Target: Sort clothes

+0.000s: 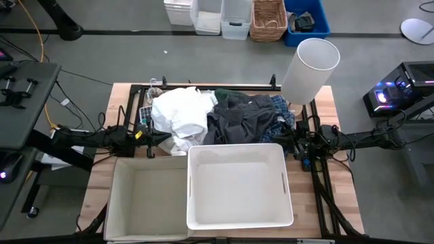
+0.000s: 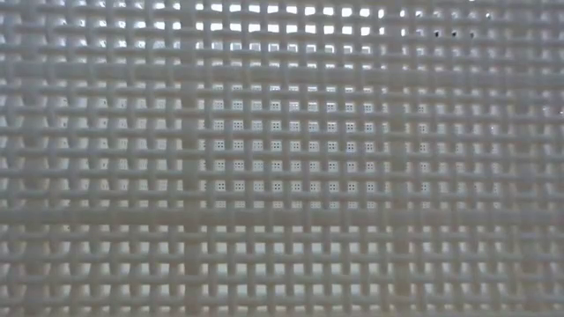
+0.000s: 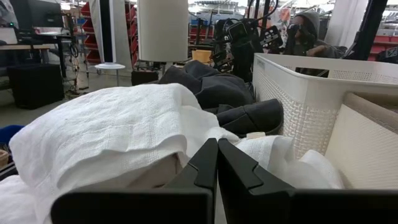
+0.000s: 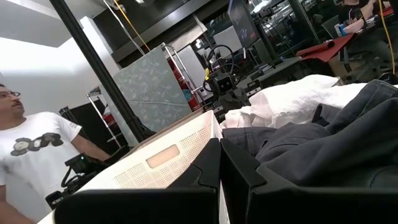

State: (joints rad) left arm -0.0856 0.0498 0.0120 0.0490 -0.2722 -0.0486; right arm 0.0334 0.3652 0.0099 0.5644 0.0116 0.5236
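High view: clothes [image 1: 220, 115] piled at far side of tabletop [image 1: 342, 176], behind white bin [image 1: 239, 220] and beige bin [image 1: 146, 227]; left gripper [image 1: 161, 138] and right gripper [image 1: 286, 137] flank pile.
Low view: only bin mesh [image 2: 282, 158].
Wrist views: both fingers clenched, empty; a person [image 4: 34, 155] in the room beyond.

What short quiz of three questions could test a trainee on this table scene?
1. True or false: the white bin already holds clothes.
2. Which garment lies nearest the left gripper: (a) white garments, (b) dark grey garment, (c) plaid shirt?
3. Fill in: the beige bin stands on the white bin's ____ side, seen from above.

Key: 1. False, it looks empty. 2. (a). 3. Left. Both grippers, the right gripper too, rest shut at the pile's edges.
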